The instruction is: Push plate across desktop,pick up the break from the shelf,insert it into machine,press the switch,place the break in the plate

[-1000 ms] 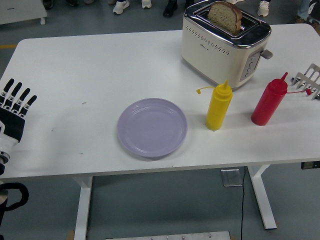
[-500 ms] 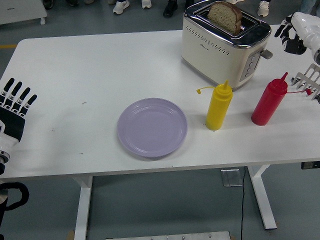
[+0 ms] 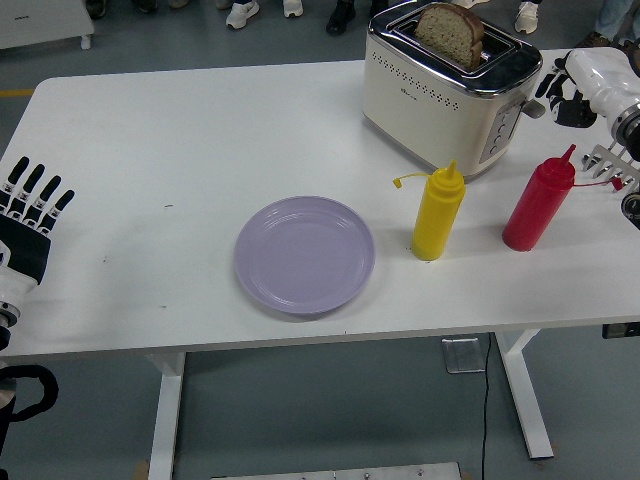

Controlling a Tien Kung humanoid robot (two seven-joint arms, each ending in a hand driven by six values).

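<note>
- The slice of bread [image 3: 451,32] was seen standing upright in a slot of the cream toaster [image 3: 447,95], at the far right of the white worktop [image 3: 150,150], its top half sticking out.
- The right hand [image 3: 572,82] was held in the air just beside the toaster's lever end; nothing was gripped, and its fingers were curled.
- The left hand [image 3: 27,225] was held in the air over the worktop's left edge, its fingers [image 3: 40,192] stretched out straight, a little apart and empty.
- The lilac plate [image 3: 304,256] was found bare near the front edge.
- The yellow squeeze bottle [image 3: 437,214] and the red squeeze bottle [image 3: 537,204] were stood upright in front of the toaster.
- A metal rack [image 3: 617,160] was glimpsed at the right edge.
</note>
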